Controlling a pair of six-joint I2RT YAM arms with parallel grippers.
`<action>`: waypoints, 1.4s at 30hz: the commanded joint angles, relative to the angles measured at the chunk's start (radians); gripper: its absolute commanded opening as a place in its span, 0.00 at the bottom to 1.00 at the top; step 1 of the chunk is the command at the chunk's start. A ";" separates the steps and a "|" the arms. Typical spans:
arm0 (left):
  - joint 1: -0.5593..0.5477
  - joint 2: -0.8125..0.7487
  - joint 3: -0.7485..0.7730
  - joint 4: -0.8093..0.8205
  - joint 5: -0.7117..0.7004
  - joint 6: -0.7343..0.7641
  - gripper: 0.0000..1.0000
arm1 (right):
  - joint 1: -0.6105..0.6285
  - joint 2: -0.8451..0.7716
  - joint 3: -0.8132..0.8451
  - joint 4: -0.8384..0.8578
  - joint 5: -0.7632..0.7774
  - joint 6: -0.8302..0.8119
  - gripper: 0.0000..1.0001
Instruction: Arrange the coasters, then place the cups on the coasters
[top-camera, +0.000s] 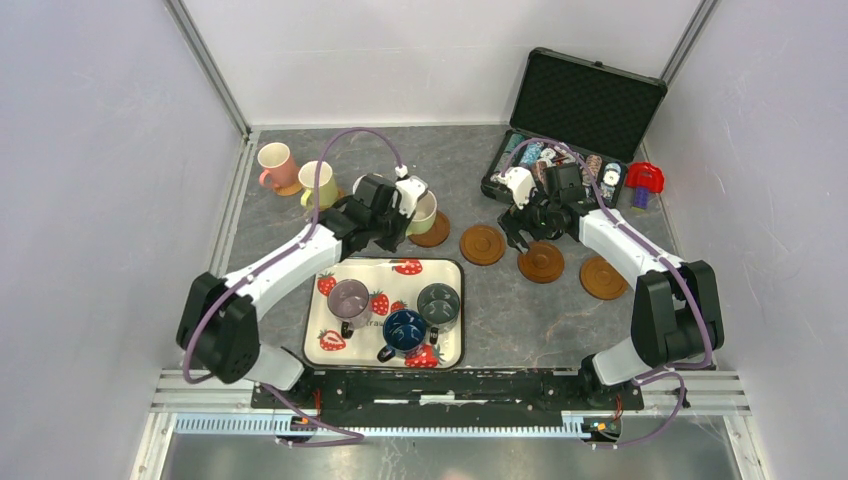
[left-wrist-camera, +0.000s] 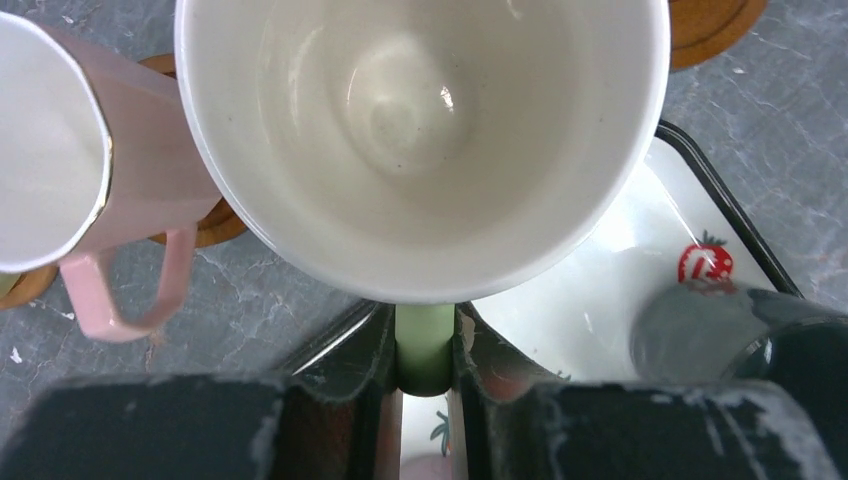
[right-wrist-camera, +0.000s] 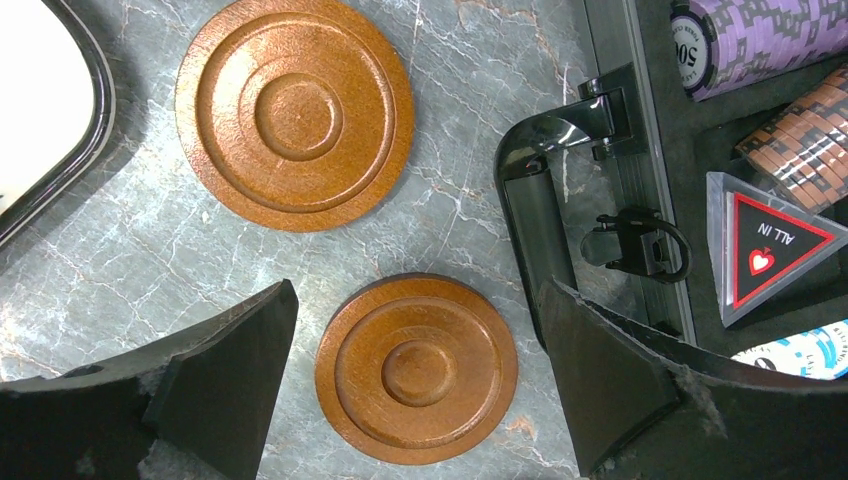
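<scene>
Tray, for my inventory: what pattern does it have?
The tray has red strawberries on white; top external view.

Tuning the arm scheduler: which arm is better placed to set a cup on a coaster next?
Left. The left pincer is shut on the cream cup's handle by a coaster; the right pincer hangs open, empty, over bare coasters.

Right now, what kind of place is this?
Probably a robot test cell: plain white walls on aluminium framing enclose a grey table, with the left arm and right arm bolted at its near edge.
</scene>
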 joint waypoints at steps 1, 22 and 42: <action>-0.004 0.067 0.083 0.136 -0.042 -0.039 0.02 | -0.009 -0.033 0.002 0.033 0.023 0.014 0.98; -0.005 0.293 0.158 0.227 -0.052 -0.149 0.02 | -0.023 -0.061 -0.039 0.042 0.041 0.005 0.98; -0.004 0.327 0.143 0.213 -0.016 -0.224 0.06 | -0.025 -0.054 -0.035 0.039 0.028 0.000 0.98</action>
